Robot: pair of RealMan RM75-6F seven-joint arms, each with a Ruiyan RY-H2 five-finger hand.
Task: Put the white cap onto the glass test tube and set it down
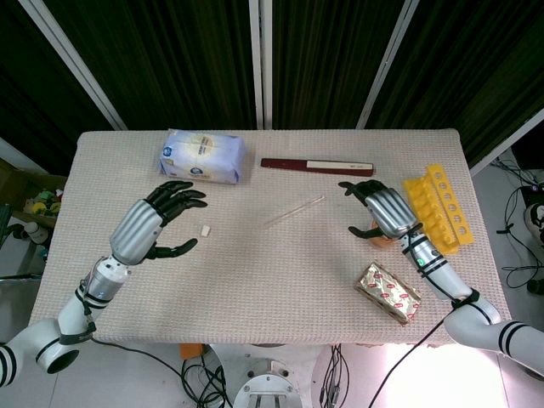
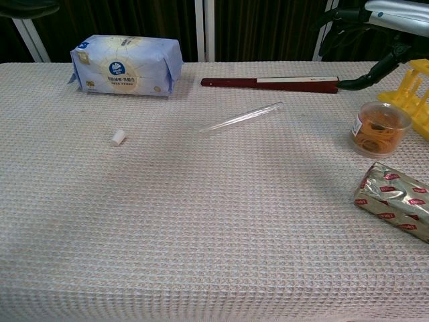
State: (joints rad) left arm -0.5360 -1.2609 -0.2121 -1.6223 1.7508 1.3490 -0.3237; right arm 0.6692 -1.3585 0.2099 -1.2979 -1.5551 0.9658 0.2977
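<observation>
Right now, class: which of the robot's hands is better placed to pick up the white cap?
Left. The left hand hovers open beside the white cap; the right hand is far across the table.

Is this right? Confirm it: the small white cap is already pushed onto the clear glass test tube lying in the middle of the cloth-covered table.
Not right. The small white cap lies by itself, well apart from the clear glass test tube, which has no cap on it. The chest view shows this. The tube does lie in the middle of the cloth-covered table.

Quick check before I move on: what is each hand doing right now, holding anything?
Left hand: open, fingers spread, holding nothing; the white cap lies on the table beside it.
Right hand: open, holding nothing, poised above a small tub.
</observation>
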